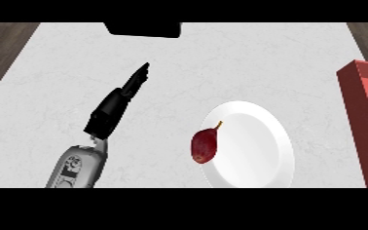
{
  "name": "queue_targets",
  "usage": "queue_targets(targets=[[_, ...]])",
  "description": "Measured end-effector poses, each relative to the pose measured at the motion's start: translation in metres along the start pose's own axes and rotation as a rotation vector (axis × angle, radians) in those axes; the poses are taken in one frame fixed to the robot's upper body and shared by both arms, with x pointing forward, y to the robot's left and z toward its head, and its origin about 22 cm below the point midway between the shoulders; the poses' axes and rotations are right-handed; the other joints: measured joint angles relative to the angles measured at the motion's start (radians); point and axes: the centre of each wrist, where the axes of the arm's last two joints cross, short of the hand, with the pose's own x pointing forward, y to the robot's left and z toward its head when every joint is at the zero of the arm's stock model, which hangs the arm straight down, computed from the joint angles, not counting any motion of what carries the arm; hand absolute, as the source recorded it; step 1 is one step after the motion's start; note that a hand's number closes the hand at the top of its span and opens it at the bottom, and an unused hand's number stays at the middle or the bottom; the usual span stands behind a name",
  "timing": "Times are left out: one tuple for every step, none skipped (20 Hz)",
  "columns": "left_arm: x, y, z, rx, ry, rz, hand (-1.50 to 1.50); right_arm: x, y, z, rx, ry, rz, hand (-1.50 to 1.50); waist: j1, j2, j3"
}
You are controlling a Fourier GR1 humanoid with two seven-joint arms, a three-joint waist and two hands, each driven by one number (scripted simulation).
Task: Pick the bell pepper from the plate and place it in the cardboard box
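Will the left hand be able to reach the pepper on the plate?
Probably yes: nothing stands between the open left hand and the bell pepper on the plate, at its left rim.

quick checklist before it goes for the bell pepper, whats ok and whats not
1. ok: the bell pepper lies at the left rim of the plate, uncovered.
2. ok: the left hand is open, fingers straight, holding nothing.
3. not ok: the left hand is apart from the pepper, off to the plate's left.
4. not ok: the right hand does not show.
5. ok: the box is in sight at the right edge.
6. cannot tell: whether the box's top is open.
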Motion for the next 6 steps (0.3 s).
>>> queue_targets(targets=[[0.0006, -0.0010, -0.0008, 0.000, -0.002, 0.002, 0.00, -0.0013, 0.0028, -0.0029, -0.029, -0.003, -0.035, -1.50, 0.000, 0.001, 0.000], [0.0010, -0.0012, -0.0009, 0.001, -0.002, 0.003, 0.00, -0.0030, 0.0059, -0.0032, -0.059, 0.000, -0.073, -1.50, 0.000, 0.001, 0.000], [0.0006, -0.0004, -0.0005, 0.002, -0.005, 0.004, 0.00, -0.0043, 0.0084, -0.0038, -0.085, 0.004, -0.111, -1.50, 0.002, 0.002, 0.001], [-0.0003, -0.0020, -0.0006, -0.001, -0.004, 0.007, 0.00, -0.0046, 0.0085, -0.0058, -0.108, 0.005, -0.150, -1.50, 0.003, 0.003, 0.000], [0.0007, -0.0025, -0.0015, -0.001, -0.007, 0.007, 0.00, -0.0053, 0.0078, -0.0058, -0.131, 0.010, -0.184, -1.50, 0.004, 0.004, 0.001], [0.0020, -0.0034, -0.0028, -0.003, -0.009, 0.005, 0.00, -0.0063, 0.0082, -0.0072, -0.152, 0.015, -0.222, -1.50, 0.007, 0.006, 0.001]])
